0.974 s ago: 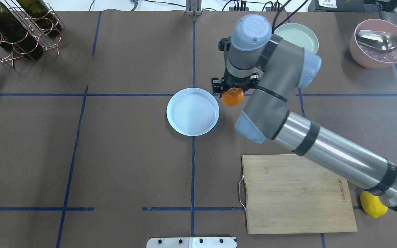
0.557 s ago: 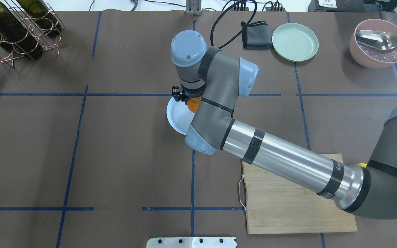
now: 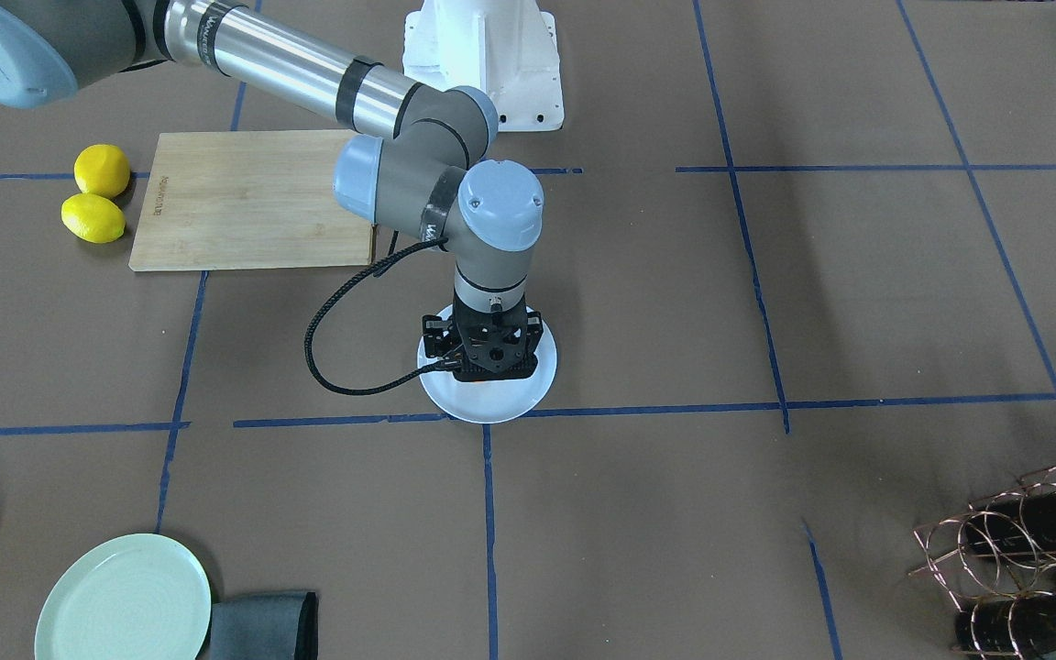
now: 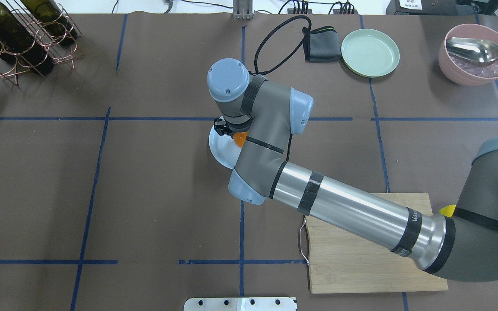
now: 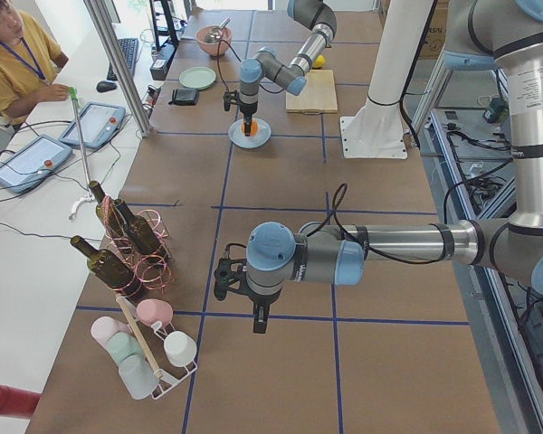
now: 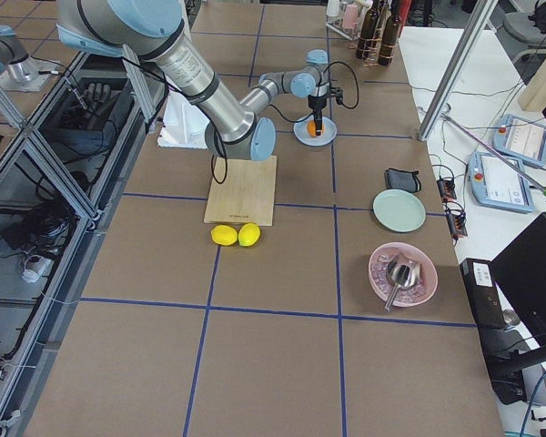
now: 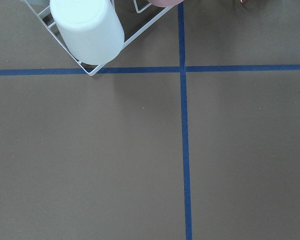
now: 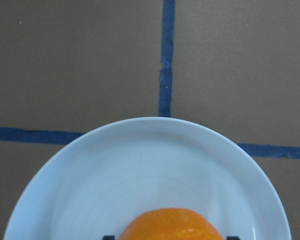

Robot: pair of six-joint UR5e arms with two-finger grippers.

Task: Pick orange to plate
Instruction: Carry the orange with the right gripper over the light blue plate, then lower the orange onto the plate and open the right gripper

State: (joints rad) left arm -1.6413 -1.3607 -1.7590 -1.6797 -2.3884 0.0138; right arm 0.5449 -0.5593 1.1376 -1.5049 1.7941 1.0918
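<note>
My right gripper (image 4: 233, 131) is shut on the orange (image 4: 240, 138), holding it low over the white plate (image 4: 218, 149) near the table's centre. In the right wrist view the orange (image 8: 170, 225) sits between the two dark fingertips, with the plate (image 8: 140, 165) beneath it. I cannot tell whether the fruit touches the plate. From the front, the gripper (image 3: 489, 367) hides the fruit above the plate (image 3: 455, 399). My left gripper (image 5: 257, 322) shows only in the exterior left view, pointing down over bare table far from the plate; I cannot tell its state.
A pale green plate (image 4: 370, 46) and a dark cloth (image 4: 321, 44) lie at the back right, beside a pink bowl with a spoon (image 4: 476, 54). A wooden cutting board (image 4: 361, 268) and two lemons (image 3: 97, 192) are on the right. A bottle rack (image 4: 20, 34) stands back left.
The right arm carried the orange leftward from beside the plate to over it, then settled slightly lower and further left.
</note>
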